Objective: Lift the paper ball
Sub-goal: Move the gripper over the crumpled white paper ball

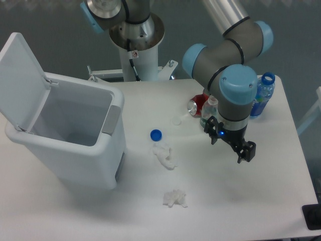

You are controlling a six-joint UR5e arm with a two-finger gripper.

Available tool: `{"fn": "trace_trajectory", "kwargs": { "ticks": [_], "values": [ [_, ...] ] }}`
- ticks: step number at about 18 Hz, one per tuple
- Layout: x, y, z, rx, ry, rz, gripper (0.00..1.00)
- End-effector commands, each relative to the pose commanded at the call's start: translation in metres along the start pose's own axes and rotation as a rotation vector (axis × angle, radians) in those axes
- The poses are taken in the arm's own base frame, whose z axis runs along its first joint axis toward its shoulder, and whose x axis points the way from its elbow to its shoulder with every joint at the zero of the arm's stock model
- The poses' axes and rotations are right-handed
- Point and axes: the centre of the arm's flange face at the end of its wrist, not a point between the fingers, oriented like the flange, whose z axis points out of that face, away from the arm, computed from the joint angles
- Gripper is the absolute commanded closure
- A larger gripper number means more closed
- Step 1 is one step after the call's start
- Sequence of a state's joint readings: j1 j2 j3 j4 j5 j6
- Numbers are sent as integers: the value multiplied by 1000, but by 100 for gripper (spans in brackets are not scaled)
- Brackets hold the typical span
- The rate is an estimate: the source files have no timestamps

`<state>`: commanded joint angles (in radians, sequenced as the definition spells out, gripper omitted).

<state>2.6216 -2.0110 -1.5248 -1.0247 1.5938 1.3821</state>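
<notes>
Well apart from the paper ball (175, 199) low on the white surface (261, 201), end effector (230, 145) hovering with fingers spread and empty, strip-like crumpled paper (164, 155) and blue cap (156, 134) between, open bin (70, 135) left.

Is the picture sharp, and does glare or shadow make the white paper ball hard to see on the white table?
Camera view: soft, even light, slightly blurry overall; the paper ball is low in contrast against the table, marked only by faint shadow; no strong glare; the gripper is dark and clear.
</notes>
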Motion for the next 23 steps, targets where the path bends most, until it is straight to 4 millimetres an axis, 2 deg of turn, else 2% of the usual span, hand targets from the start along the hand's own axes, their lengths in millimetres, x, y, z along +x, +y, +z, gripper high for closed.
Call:
{"fn": "trace_trajectory", "kwargs": {
  "ticks": [4, 7, 10, 12, 16, 19, 23],
  "values": [
    [1, -6, 3, 9, -1, 6, 0],
    [-1, -20, 28, 87, -3, 6, 0],
    [5, -35, 38, 110, -22, -112, 0],
    [8, -42, 46, 109, -8, -121, 0],
    [12, -67, 65, 111, 13, -89, 0],
    [28, -105, 85, 118, 18, -105, 0],
    [41, -130, 106, 120, 19, -101, 0]
  ]
}}
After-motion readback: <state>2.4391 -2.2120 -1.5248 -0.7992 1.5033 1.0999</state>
